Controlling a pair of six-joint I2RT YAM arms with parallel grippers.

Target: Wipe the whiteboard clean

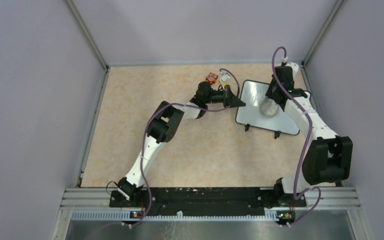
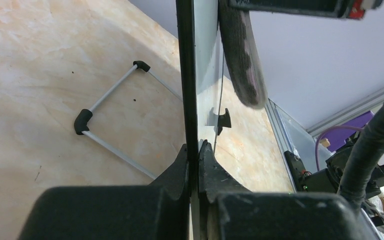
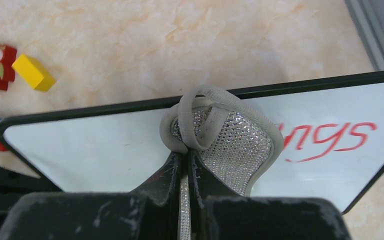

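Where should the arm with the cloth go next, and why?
Probably slide the cloth sideways onto the red writing, which sits unwiped right beside it on the whiteboard. The right jaws are shut on the cloth, just above the board, and the left jaws clamp the board's edge steady.

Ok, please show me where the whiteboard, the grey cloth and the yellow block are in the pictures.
whiteboard [image 3: 95, 145]: right wrist view, on the bare white face.
grey cloth [image 3: 230, 145]: right wrist view, on its sparkling mesh middle.
yellow block [image 3: 33, 72]: right wrist view, on its top face.
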